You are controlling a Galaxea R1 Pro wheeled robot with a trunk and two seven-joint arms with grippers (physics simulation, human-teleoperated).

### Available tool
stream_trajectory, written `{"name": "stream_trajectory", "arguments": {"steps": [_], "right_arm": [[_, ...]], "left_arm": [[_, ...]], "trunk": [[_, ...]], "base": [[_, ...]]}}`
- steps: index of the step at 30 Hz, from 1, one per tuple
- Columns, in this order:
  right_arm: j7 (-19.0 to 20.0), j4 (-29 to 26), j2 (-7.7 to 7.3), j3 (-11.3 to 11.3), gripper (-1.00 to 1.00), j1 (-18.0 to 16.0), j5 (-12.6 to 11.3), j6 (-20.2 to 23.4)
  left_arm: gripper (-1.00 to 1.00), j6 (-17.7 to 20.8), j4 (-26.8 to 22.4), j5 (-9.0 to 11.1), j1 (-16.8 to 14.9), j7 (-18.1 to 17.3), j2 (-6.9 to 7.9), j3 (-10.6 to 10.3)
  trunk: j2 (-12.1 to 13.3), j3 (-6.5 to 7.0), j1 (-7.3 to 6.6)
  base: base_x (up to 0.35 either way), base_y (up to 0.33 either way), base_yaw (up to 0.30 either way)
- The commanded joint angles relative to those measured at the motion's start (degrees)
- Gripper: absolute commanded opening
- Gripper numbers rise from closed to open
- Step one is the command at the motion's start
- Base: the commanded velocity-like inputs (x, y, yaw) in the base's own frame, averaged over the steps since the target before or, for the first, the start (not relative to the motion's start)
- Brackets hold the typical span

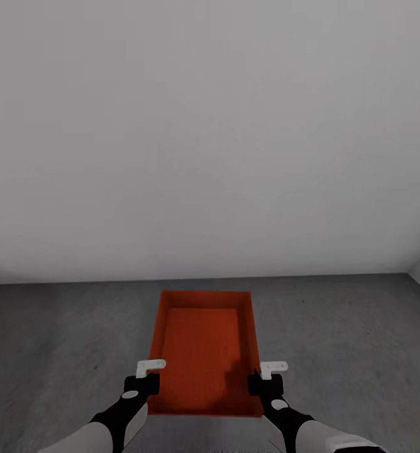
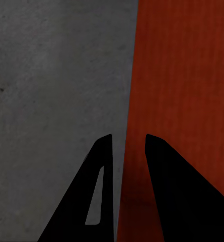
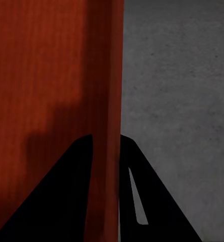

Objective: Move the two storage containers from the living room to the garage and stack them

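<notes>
I have one orange-red storage container [image 1: 205, 358] between my two arms, straight ahead at twelve o'clock in the head view, its long axis running away from me toward the pale grey wall [image 1: 210, 138]. It is open-topped, with its ribbed bottom in plain sight. Whether it rests on the dark grey floor [image 1: 65, 340] or hangs just above it, I cannot tell.

My left tool [image 1: 148, 372] is at the container's left long wall, near the corner closest to me (about seven o'clock on the bin). In the left wrist view, the left tool [image 2: 128, 146] has its two dark fingers [image 2: 99, 191] on either side of that wall's edge, one over the grey floor [image 2: 51, 91] and the other over the red inside of the container [image 2: 187, 75]. There is a small gap between the fingers, and I cannot tell whether they are actually pinching the wall.

My right tool [image 1: 266, 372] is at the right long wall, at about five o'clock on the bin. In the right wrist view, the right tool [image 3: 105, 138] straddles the thin red wall of the container [image 3: 41, 75], with the outer finger close against it and a gap between the inner finger and the wall, so I cannot tell whether it is clamped on that wall. One finger is inside the bin and the other outside, over the floor [image 3: 182, 75].

A wall corner shows at about three o'clock in the head view.
</notes>
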Motion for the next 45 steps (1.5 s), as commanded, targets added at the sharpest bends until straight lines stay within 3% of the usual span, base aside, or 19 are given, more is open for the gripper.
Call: {"name": "stream_trajectory", "arguments": {"steps": [1, 45], "right_arm": [[-0.2, -0.2, 0.09, -3.1, -1.00, -0.1, 2.2, -0.2], [-0.2, -0.2, 0.09, -3.1, -1.00, -0.1, 2.2, -0.2]], "left_arm": [[-1.00, -0.3, 0.2, 0.2, 0.0, 0.6, -0.01, 0.9], [-1.00, -0.3, 0.1, 0.2, 0.0, 0.6, -0.04, 0.9]], "trunk": [[-0.1, -0.15, 0.01], [-0.1, -4.13, 0.01]], "base": [[0.000, 0.000, 0.000], [0.000, 0.000, 0.000]]}}
